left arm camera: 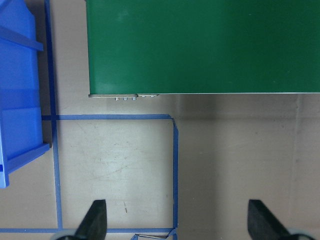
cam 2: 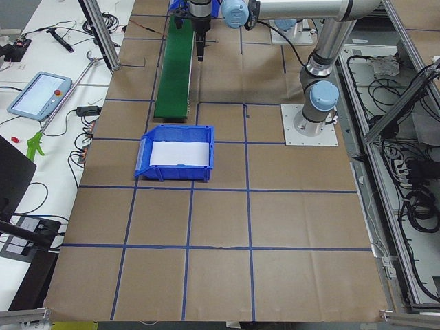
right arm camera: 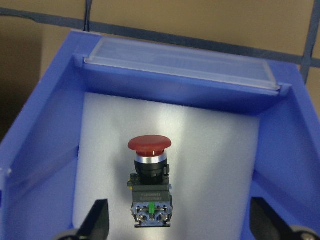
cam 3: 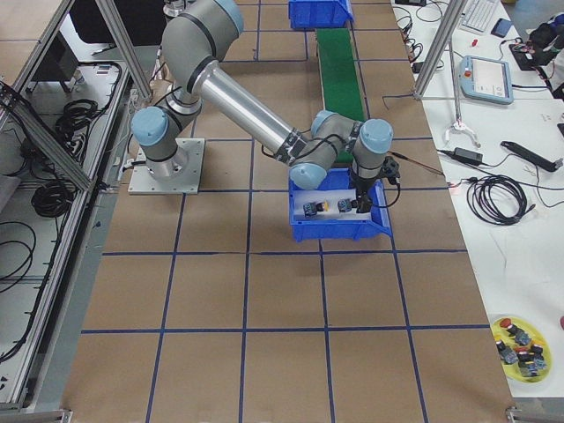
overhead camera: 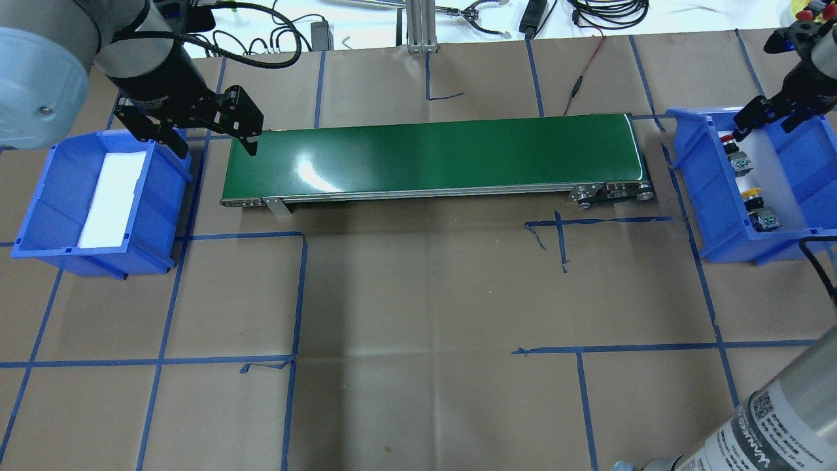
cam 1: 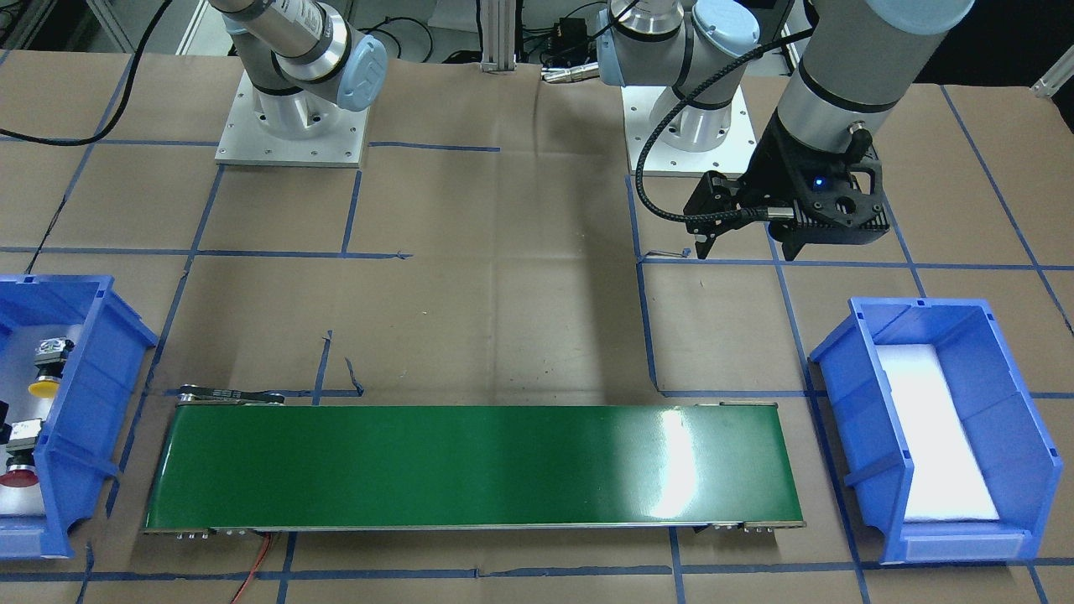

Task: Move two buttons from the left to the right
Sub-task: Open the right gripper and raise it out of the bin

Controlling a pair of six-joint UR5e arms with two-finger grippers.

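Fingers (right arm camera: 98, 220) of the right gripper (right arm camera: 178, 202) stand wide apart at the near edge of the right wrist view, holding nothing. Between them, with a clear gap on each side, lies the red button (right arm camera: 149, 172); its grey, green-marked rear block is nearest the camera, the black body comes next, and the red cap points away. It rests on a white foam pad (right arm camera: 215, 150) inside a blue bin (right arm camera: 47, 135); beyond the cap, the bin's far wall carries a clear label strip (right arm camera: 180, 65). How high the fingertips hang above the foam I cannot tell.

Seen from overhead, the yellow button (overhead camera: 760, 208) lies on the same foam, beside the red one but not touching it, on the side nearer the robot.

At the other end, the left gripper (left arm camera: 176, 202) hangs over brown paper (left arm camera: 115, 160), its fingers (left arm camera: 96, 220) likewise spread wide and gripping nothing. Ahead of them blue tape (left arm camera: 175, 165) runs across the paper; farther on comes the end of the green conveyor belt (left arm camera: 200, 45). A second blue bin (left arm camera: 17, 100) stands just beside that end; the belt stretches between the two bins.
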